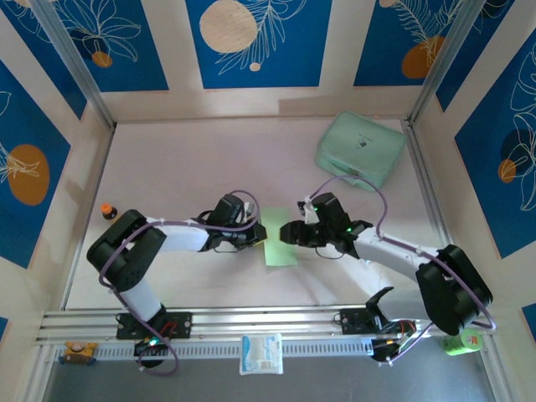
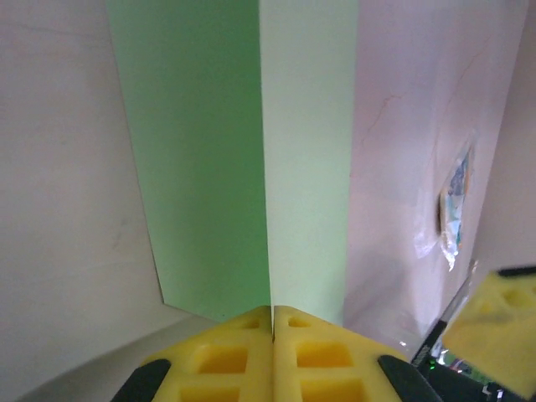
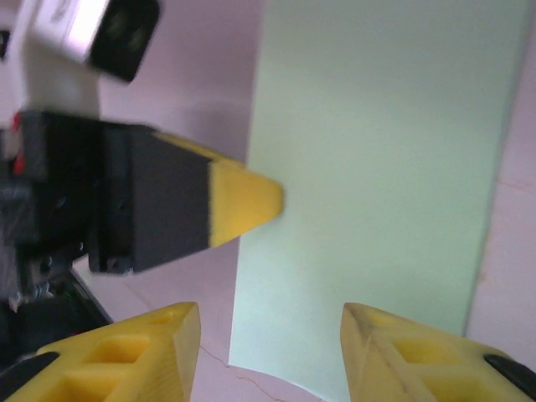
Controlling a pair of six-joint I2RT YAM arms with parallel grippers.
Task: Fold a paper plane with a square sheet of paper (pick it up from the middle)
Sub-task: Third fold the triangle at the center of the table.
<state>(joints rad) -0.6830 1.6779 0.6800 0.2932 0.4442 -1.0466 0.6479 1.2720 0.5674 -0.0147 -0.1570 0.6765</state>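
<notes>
The square sheet of paper [image 1: 280,240] is thin and light green and lies mid-table between the two arms, folded into a long rectangle. No paper plane is in view. In the left wrist view the sheet [image 2: 209,167] shows a straight centre crease, one half darker than the other. My left gripper [image 2: 272,316] is shut on that crease at the sheet's near edge, and from above the left gripper [image 1: 260,237] is at the sheet's left side. My right gripper [image 3: 272,335] stands open just over the sheet [image 3: 377,167], nothing between its fingers; from above the right gripper [image 1: 289,233] is at the sheet's right side.
A mint-green rounded case [image 1: 360,149] lies at the back right. A white-and-blue packet [image 1: 261,353] rests on the front rail between the arm bases. A small orange-capped object [image 1: 108,211] stands at the left edge. Panelled walls enclose the table.
</notes>
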